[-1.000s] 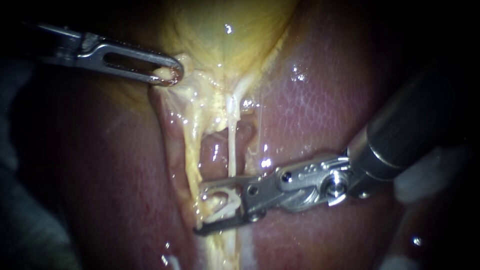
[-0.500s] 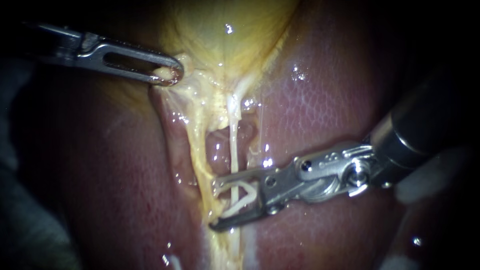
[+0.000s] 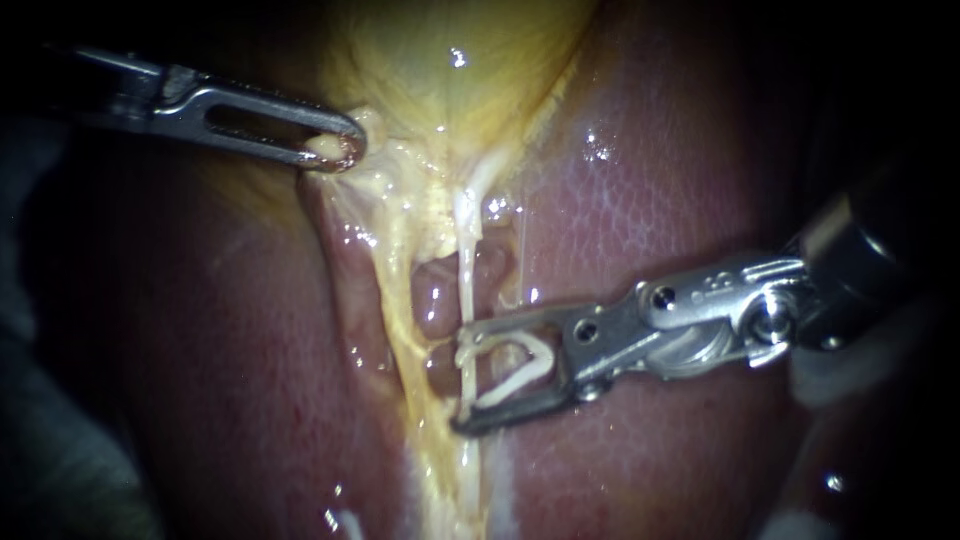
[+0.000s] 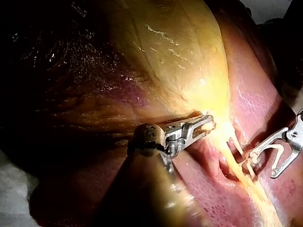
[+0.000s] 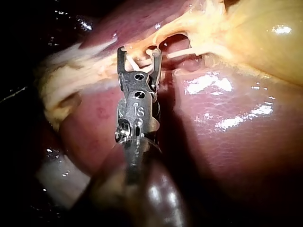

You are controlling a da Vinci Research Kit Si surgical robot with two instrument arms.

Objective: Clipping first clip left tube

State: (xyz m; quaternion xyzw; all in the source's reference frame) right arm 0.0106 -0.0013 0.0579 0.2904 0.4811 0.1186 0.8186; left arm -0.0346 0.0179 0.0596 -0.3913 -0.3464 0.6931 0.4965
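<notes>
My left instrument (image 3: 340,150) comes in from the upper left, its slotted jaws shut on yellow tissue at the lower edge of the gallbladder (image 3: 450,60), and it holds there (image 4: 206,125). Below hang two strands: a yellowish left tube (image 3: 400,310) and a thin white tube (image 3: 466,270) to its right. My right instrument (image 3: 460,378) reaches in from the right over the liver (image 3: 650,200). Its jaws are open, with a white V-shaped clip (image 3: 520,365) lying between them. The jaw tips sit at the white tube, right of the yellowish one (image 5: 140,51).
A hollow of pink tissue (image 3: 435,300) shows between the two strands. Pale, blurred material (image 3: 850,350) lies under the right instrument's shaft, and more (image 5: 61,175) shows beside that shaft in the right wrist view. The surroundings are dark.
My right instrument has drawn back to the right and slightly up. Its open jaws earlier reached past both strands; now their tips stop at the white tube. The left instrument has not moved.
</notes>
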